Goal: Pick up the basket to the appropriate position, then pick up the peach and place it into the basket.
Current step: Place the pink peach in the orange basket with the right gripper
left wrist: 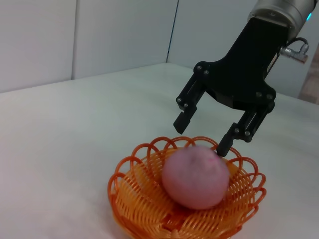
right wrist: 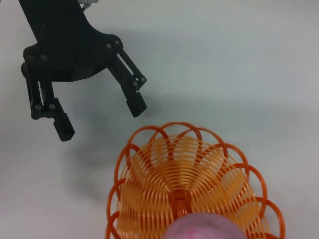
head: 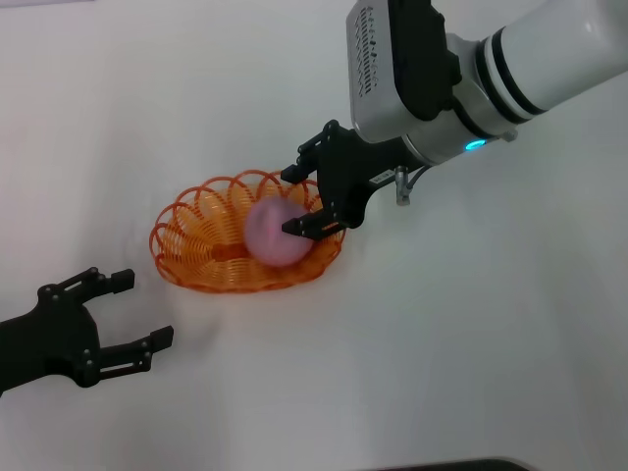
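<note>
White tabletop (head: 491, 343) fills your head view, plain and matte, and pale wall panels stand behind it in the left wrist view.

Your basket (head: 211, 255) sits flat on the tabletop, left of centre. Its looped wire rim is scalloped all round, and a flat orange strip crosses its floor, as the right wrist view shows.

Your peach (head: 277, 233) lies inside the basket, toward its right end. In the left wrist view it appears slightly blurred. It fills much of that end of the basket and rises above the rim.

Your right gripper (head: 298, 201) hangs just above the peach at the basket's right end. Its fingers (left wrist: 182, 119) stand apart, one above the fruit and the other beyond its edge. From the left wrist view the fingertips sit at about the top of the peach; you cannot tell whether one of them touches it.

Your left gripper (head: 130, 312) rests low over the tabletop, near the basket's left end but apart from it. Its fingers stand apart and hold nothing.
</note>
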`<action>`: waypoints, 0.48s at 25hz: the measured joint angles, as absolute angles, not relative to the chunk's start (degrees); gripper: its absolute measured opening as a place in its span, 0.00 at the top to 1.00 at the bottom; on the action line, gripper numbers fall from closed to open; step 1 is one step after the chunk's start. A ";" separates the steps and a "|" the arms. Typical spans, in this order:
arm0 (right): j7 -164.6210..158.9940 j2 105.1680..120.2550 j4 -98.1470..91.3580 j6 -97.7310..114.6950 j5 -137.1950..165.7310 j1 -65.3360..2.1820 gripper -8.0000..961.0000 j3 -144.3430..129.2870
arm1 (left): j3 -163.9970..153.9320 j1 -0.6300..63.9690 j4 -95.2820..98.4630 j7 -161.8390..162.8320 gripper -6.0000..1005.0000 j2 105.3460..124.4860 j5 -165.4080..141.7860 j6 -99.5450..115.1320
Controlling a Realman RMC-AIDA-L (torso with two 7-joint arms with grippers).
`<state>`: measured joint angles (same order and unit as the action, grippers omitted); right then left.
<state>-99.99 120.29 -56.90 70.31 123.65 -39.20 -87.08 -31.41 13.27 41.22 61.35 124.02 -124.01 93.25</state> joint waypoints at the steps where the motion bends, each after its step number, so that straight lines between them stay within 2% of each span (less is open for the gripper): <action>1: -99.99 120.31 -56.84 70.31 123.63 -39.23 0.33 -87.08 | -31.42 13.27 41.22 61.35 0.10 124.02 -124.01 93.25; 8: -99.97 120.09 -56.77 70.36 122.08 -39.28 0.33 -87.00 | -31.46 13.27 41.22 61.35 0.10 124.02 -124.05 93.25; 12: -99.94 120.06 -56.78 70.38 121.89 -39.27 0.22 -87.01 | -31.46 13.27 41.22 61.35 0.10 124.02 -124.08 93.25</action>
<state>-99.94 120.06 -56.78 70.38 121.89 -39.27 -87.01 -31.46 13.27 41.22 61.35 124.02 -124.08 93.25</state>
